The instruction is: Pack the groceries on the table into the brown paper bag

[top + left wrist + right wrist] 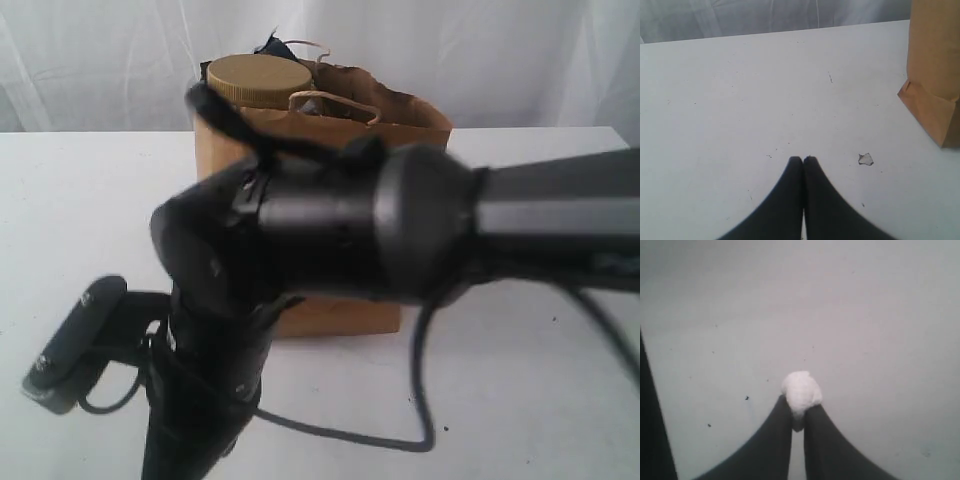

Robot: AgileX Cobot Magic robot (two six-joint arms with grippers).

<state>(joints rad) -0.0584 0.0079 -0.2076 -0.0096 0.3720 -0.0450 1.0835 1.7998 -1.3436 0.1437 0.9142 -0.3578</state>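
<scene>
The brown paper bag (345, 316) stands upright at the back middle of the table (80, 200), mostly hidden behind my right arm (400, 230). The olive lid of the big clear jar (258, 78) sticks out of the bag's top beside the loop handles. My right gripper (799, 412) is shut on a small white crumpled scrap (801, 390), held just above the table (865, 315). My left gripper (803, 160) is shut with nothing in it, well above the table (740, 100), with the bag's corner (935, 75) off to one side. No other groceries show.
A small grey worn mark is on the table well away from the left fingertips. A black cable (420, 400) loops over the table under the right arm. A white curtain hangs behind the table.
</scene>
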